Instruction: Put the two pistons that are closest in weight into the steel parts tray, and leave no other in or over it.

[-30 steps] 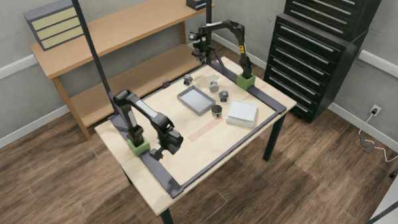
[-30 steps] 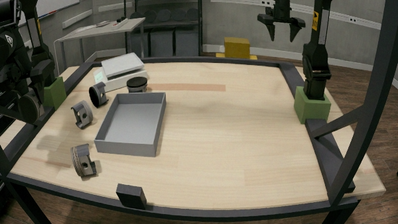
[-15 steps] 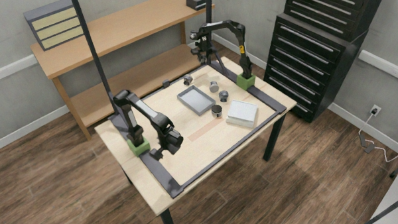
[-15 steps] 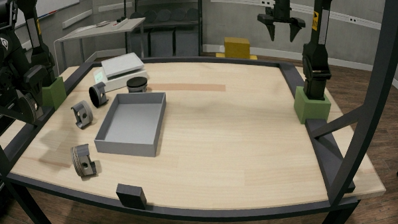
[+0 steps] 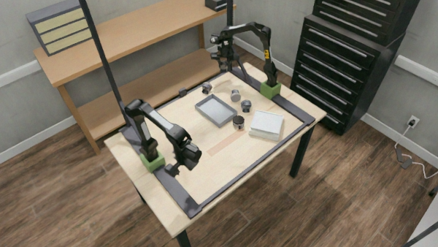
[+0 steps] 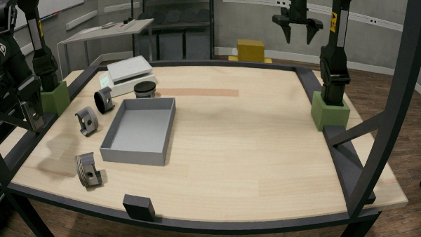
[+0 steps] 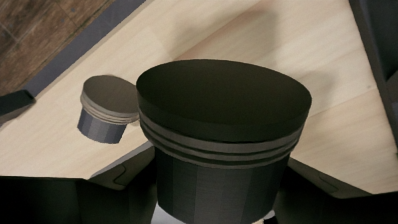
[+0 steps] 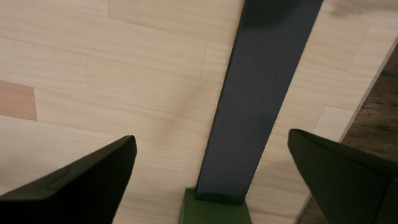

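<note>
I'm pinching a piston [image 5: 223,66] [image 6: 33,117] [image 7: 222,115] in the left hand [image 5: 222,60] [image 6: 31,120] [image 7: 213,152], its dark crown facing the wrist camera. It's hanging clear of the table [image 5: 204,175] [image 6: 245,140] [image 7: 320,30] [image 8: 150,65], off to one side of the steel parts tray [image 5: 217,126] [image 6: 133,157], not over it.

Further out, one lying piston [image 5: 206,88] [image 6: 89,170] [image 7: 107,102] is showing in the left wrist view. Another lying piston [image 5: 235,96] [image 6: 87,121] and a tilted piston [image 5: 246,106] [image 6: 104,100] are sitting near the tray, and an upright piston [image 5: 239,122] [image 6: 144,90] is standing between tray and scale [image 5: 266,126] [image 6: 130,78]. Across the table, the right hand [image 5: 176,172] [image 6: 298,42] [image 8: 211,139] is waiting, fingers spread on nothing.

So the tray's holding no pistons: both placements are still ahead. I can't tell from here which weights are known, or whether this one's in the closest pair; the scale's pan is bare.
</note>
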Available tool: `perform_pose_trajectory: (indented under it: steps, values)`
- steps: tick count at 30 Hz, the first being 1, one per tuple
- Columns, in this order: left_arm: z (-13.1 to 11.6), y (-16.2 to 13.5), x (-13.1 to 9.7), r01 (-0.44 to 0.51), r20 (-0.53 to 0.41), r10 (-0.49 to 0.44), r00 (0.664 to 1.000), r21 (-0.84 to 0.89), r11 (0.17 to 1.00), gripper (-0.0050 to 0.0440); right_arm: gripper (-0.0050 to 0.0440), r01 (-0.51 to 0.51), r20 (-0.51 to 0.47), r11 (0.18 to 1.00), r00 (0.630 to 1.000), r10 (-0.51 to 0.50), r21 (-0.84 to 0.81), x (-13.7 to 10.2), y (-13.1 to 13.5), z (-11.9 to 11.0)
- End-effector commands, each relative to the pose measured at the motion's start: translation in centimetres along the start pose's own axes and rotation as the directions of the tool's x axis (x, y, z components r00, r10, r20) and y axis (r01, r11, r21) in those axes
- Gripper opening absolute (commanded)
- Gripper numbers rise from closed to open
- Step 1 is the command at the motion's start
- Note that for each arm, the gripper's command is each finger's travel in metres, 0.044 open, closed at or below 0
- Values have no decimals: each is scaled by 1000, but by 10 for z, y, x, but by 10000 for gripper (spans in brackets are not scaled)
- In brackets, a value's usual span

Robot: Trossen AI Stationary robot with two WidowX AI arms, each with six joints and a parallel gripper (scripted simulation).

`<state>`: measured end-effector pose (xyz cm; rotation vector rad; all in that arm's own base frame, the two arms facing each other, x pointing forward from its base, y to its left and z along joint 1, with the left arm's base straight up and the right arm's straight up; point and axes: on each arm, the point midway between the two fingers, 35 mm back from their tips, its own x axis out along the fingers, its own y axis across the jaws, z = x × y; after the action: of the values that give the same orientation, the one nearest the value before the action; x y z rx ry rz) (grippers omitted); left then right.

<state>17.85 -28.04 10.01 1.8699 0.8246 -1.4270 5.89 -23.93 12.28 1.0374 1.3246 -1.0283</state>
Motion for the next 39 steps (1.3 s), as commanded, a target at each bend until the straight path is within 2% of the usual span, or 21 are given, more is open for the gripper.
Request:
perform_pose_trajectory:
  steps: [1,6,11,15,25,28,31,39]
  values:
    - [-3,4,-3,-33,12,33,999,-3,999,158,400,-3,33,1000,999,3,-6,-9,1,5]
    - [-1,2,11,-18,5,18,1000,2,1000,158,400,-3,33,1000,999,3,-6,-9,1,5]
    - [-1,3,8,-40,16,40,999,-3,999,158,400,-3,33,1000,999,3,-6,-9,1,5]
    - [0,2,23,-18,5,18,1000,2,1000,158,400,-3,33,1000,999,3,-6,-9,1,5]
    - [2,1,39,-18,5,18,1000,2,1000,158,400,-3,33,1000,999,3,-6,-9,1,5]
    - [2,2,34,-36,14,36,999,-2,999,158,400,-3,33,1000,999,3,-6,-9,1,5]
    - [3,1,46,-17,5,17,1000,2,1000,158,400,-3,33,1000,999,3,-6,-9,1,5]
    - [4,0,57,-23,8,23,1000,1,1000,158,400,-3,33,1000,999,3,-6,-9,1,5]
